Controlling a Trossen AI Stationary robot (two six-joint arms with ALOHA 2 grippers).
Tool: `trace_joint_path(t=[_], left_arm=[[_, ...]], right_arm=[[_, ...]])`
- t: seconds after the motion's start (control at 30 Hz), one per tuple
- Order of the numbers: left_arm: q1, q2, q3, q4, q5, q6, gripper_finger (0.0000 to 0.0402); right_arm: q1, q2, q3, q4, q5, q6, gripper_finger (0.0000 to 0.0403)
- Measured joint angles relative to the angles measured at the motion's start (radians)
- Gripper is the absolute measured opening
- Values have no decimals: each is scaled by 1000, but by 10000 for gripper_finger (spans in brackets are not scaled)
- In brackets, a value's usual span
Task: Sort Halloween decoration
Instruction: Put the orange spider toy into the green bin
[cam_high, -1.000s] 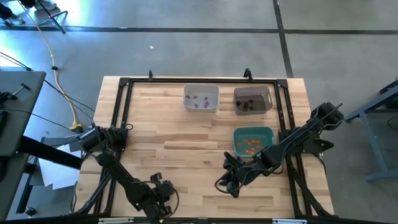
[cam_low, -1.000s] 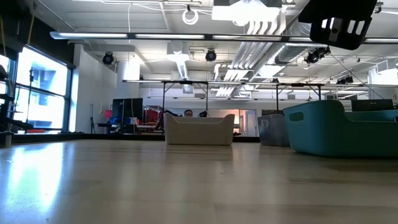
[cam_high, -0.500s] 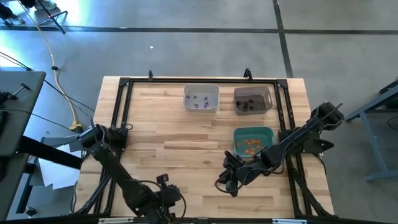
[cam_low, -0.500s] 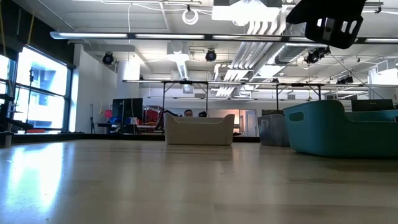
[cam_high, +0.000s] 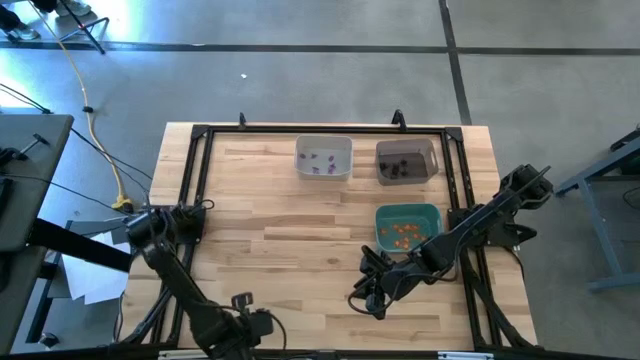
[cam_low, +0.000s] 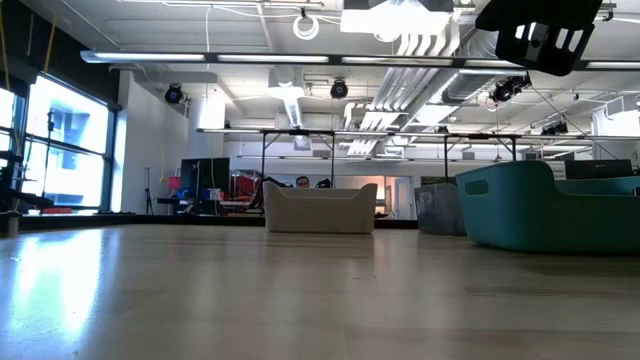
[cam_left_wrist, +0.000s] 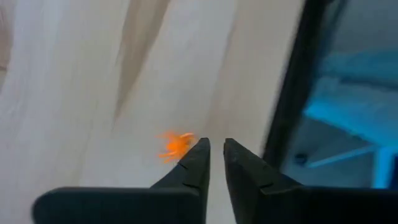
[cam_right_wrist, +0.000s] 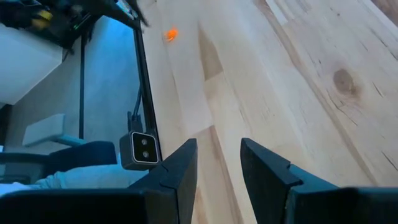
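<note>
At the table's near edge, blurred orange trinket (cam_left_wrist: 175, 145) beside left gripper (cam_left_wrist: 212, 155), jaws slightly parted, empty.

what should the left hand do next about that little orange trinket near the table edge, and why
Probably slide the left hand slightly sideways and open it wider, so the orange trinket sits between its fingers. In the left wrist view the trinket lies on the wooden table just beside one fingertip, outside the narrow gap, so closing now would likely miss it. The right hand waits mid-table, open and empty.

trinket (cam_left_wrist: 174, 145) beside left claw (cam_left_wrist: 213, 155)
</note>
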Motion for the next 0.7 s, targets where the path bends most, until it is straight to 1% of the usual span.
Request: trace_joint_path(t=[0.13, 0.23, 0.43, 0.57, 0.7], left_arm=[[3, 59, -12, 2, 55, 47, 69], [9, 106, -13, 0, 74, 59, 95], [12, 180, -6, -14, 60, 129, 138], [11, 197, -3, -14, 42, 135, 153], [11, 192, -3, -21, 40, 119, 156]], right_arm=[[1, 0, 0, 1, 0, 2, 116], [3, 0, 0, 1, 0, 2, 116], [4, 0, 0, 1, 0, 0, 116], [4, 0, 0, 1, 0, 0, 116], [4, 0, 0, 1, 0, 0, 116]])
